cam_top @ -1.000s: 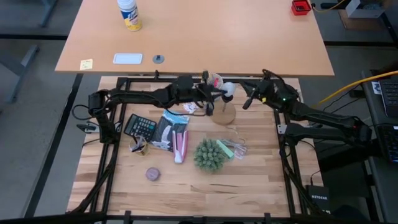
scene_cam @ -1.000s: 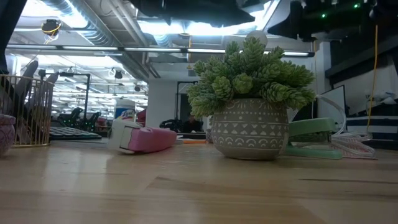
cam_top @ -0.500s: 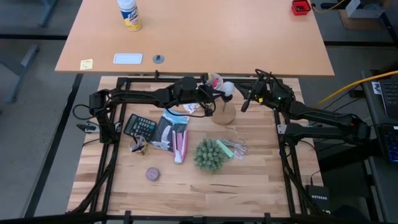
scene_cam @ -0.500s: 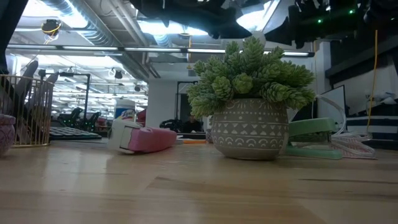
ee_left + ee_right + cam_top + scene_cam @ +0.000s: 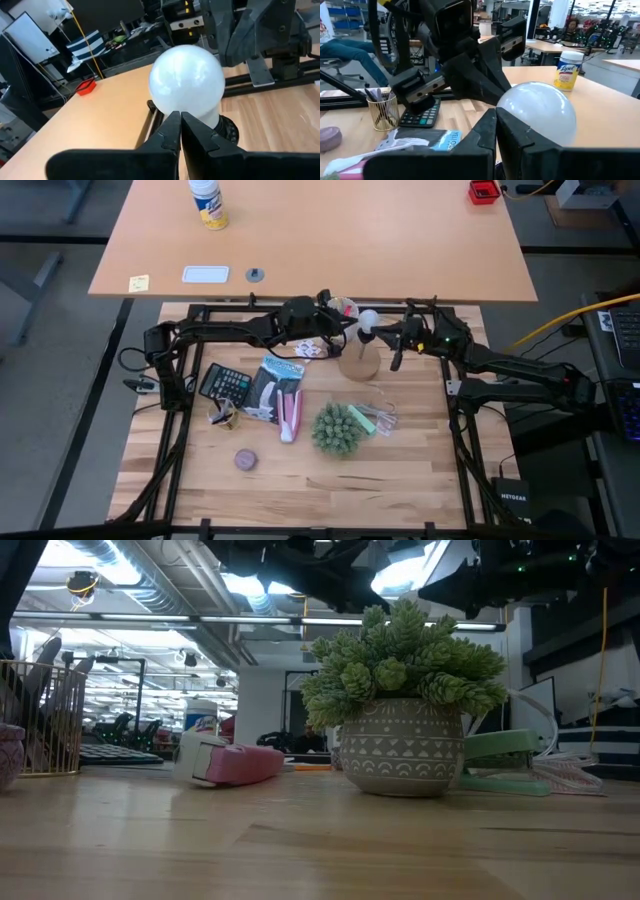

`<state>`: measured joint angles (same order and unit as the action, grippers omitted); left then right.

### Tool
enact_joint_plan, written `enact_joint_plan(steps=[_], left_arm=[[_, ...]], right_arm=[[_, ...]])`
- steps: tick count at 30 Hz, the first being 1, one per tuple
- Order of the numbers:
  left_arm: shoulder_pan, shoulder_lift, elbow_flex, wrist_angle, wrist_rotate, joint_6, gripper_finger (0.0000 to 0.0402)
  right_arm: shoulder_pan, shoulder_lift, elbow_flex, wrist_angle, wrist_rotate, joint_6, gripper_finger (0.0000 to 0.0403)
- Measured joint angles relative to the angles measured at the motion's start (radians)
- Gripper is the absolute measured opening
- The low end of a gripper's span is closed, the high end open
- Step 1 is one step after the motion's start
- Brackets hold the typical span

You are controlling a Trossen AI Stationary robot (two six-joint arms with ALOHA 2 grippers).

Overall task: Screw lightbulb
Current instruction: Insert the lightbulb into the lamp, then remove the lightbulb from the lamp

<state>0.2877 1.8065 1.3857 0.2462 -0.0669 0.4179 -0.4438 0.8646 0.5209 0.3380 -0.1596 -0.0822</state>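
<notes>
Both end effectors, left (image 5: 338, 332) and right (image 5: 388, 340), hover pinched shut and empty beside the lightbulb (image 5: 367, 321), which stands upright in its socket (image 5: 227, 131); tightening likely remains.

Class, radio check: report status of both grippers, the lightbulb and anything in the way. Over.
Left gripper shut, empty, beside lightbulb. Right gripper shut, empty, on its other side. Bulb upright in black socket, on wooden disc. Nothing blocking it.

**Where my four cameras sit**

My high view looks down at a slant on the whole table (image 5: 300, 470). The low one sits at tabletop height, in front of the potted plant (image 5: 400, 700). Both wrist cameras face each other across the lightbulb (image 5: 187, 80), very near it.
</notes>
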Motion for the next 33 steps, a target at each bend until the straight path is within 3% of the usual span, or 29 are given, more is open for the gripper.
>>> enact_joint_plan(steps=[7,17,21,29,33], left_arm=[[-0.013,-0.014,0.0,-0.006,-0.002,0.034,0.0005],[-0.015,-0.111,0.0,0.007,-0.008,0.062,0.0005],[-0.012,-0.116,0.0,0.003,-0.008,0.062,0.0005],[0.042,-0.089,0.0,0.035,-0.007,0.024,0.0005],[0.069,-0.041,0.0,0.095,0.051,-0.023,0.0005]], right_arm=[[-0.001,-0.036,0.0,0.01,-0.01,0.003,0.0017],[-0.002,-0.186,0.0,0.046,-0.017,0.001,0.0017],[-0.002,-0.23,0.0,0.027,0.021,0.001,0.0017],[-0.002,-0.188,0.0,-0.042,0.027,0.074,0.0017],[-0.002,-0.156,0.0,-0.058,0.037,0.105,0.0017]])
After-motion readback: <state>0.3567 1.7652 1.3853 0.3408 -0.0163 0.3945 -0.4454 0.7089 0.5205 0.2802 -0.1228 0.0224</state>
